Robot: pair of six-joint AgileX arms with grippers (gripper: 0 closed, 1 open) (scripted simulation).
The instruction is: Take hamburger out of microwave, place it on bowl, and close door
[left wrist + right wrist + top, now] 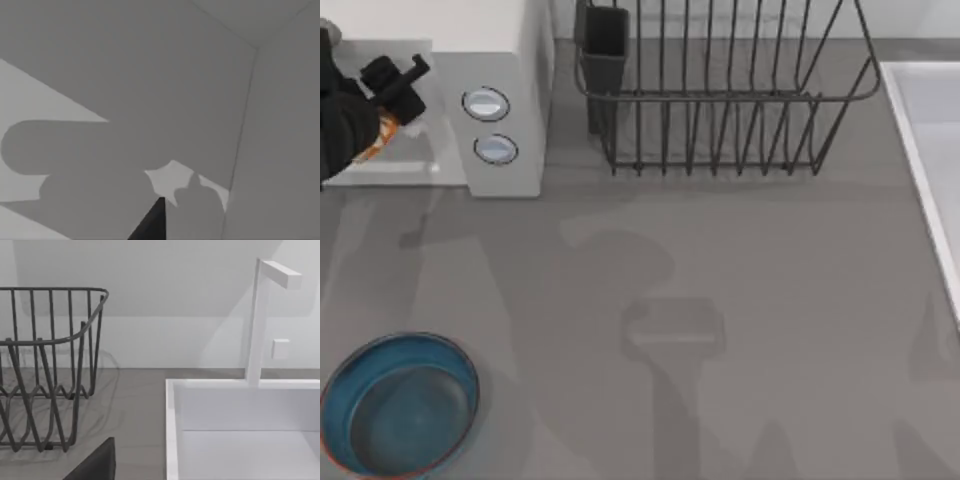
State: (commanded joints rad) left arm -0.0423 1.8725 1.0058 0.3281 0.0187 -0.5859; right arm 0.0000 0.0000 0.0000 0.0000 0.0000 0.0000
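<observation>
The white microwave (505,60) stands at the table's far left, two silver knobs on its panel. My left arm reaches into its open cavity, and the left gripper (398,82) sits black against the inside. A small orange-and-cream bit of the hamburger (386,130) peeks out from under that arm. The left wrist view shows the cavity's grey walls (150,75) with a dark tip of the left gripper (152,226) low in the picture. The blue-teal bowl (400,405) rests at the near left corner. The door is out of view.
A black wire dish rack (720,90) stands at the back middle and appears in the right wrist view too (45,365). A white sink (930,150) with a tap (260,320) runs along the right side. My right gripper (95,465) is parked near the sink.
</observation>
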